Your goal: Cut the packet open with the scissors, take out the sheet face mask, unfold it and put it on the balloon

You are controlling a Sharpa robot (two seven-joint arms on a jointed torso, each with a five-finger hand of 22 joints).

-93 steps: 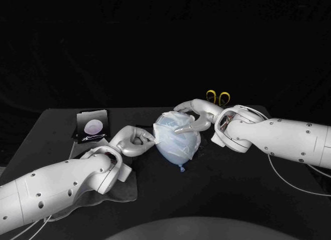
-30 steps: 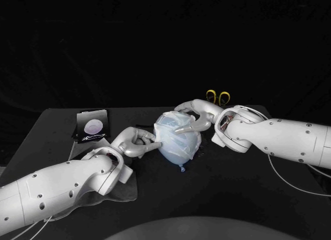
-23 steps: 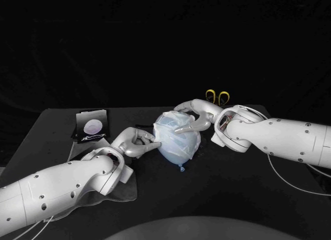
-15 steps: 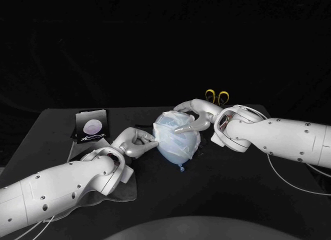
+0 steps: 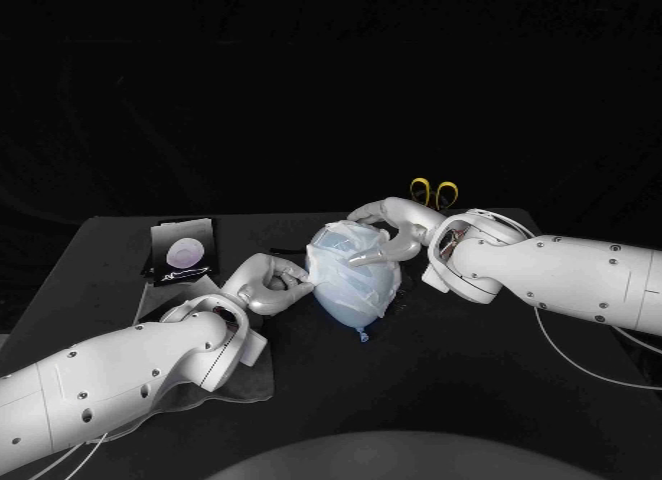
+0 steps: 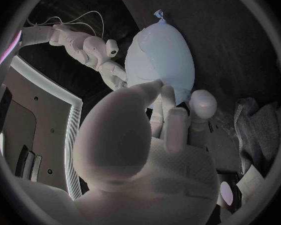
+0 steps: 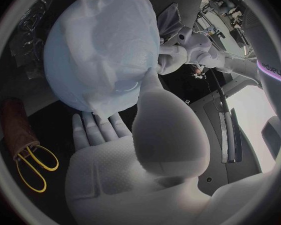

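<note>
On the black desk [image 5: 461, 380], between both hands: pale blue rubber balloon [image 5: 354, 312] lying knot toward the robot, thin white sheet face mask [image 5: 346, 258] draped over its upper part. Right hand [image 5: 390, 228] cupping the balloon from behind, fingers round the back, thumb on the mask. Left hand [image 5: 272, 284] against the balloon's left flank, fingers curled narrow at the mask's edge; actual pinch impossible to tell. Likely handling: balloon light, springy, prone to roll; mask limp, clingy, easily torn, best taken at its loose rim and smoothed gently. Dark flat packet [image 5: 183, 256] at back left, yellow-handled scissors [image 5: 436, 191] behind the right hand, crumpled grey cloth [image 5: 252, 372] under the left arm; none blocking.
</note>
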